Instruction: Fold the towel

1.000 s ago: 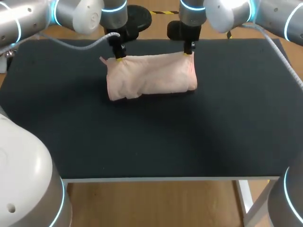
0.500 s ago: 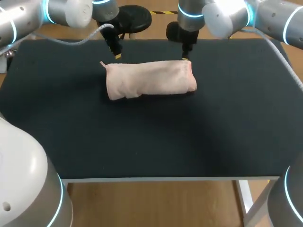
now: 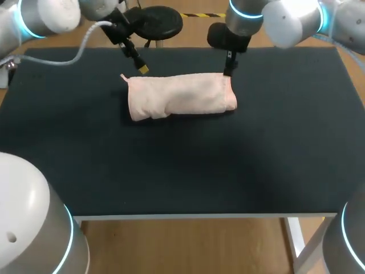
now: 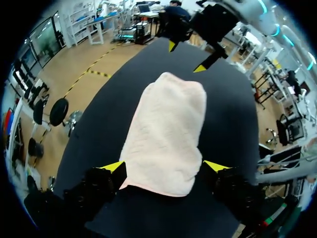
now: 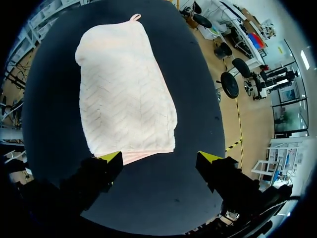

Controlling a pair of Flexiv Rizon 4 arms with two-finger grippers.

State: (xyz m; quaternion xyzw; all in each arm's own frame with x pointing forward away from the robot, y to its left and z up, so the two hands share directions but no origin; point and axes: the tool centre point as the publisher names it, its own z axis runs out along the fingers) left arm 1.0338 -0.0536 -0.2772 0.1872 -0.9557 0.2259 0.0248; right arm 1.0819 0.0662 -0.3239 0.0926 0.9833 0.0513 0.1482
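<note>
The pale pink towel [image 3: 179, 96] lies folded into a long bundle on the far half of the black table [image 3: 171, 171], with a small loop at its left far corner. My left gripper [image 3: 141, 68] hangs open just above and behind that corner, touching nothing. My right gripper [image 3: 228, 69] is open too, above the towel's right far corner. In the left wrist view the towel [image 4: 166, 134] stretches away from my open left gripper [image 4: 165, 166] towards my right gripper [image 4: 187, 57]. In the right wrist view the towel [image 5: 124, 94] lies ahead of the open right gripper [image 5: 159, 156].
The black mat covers the whole tabletop, and nothing but the towel lies on it. Wide bare surface spreads in front of the towel and to both sides. The table's front edge [image 3: 199, 216] runs across the near side.
Both grippers let go of the towel's far corners, opened wide and lifted back. The raised far edge dropped, and the towel now lies lower and flatter.
</note>
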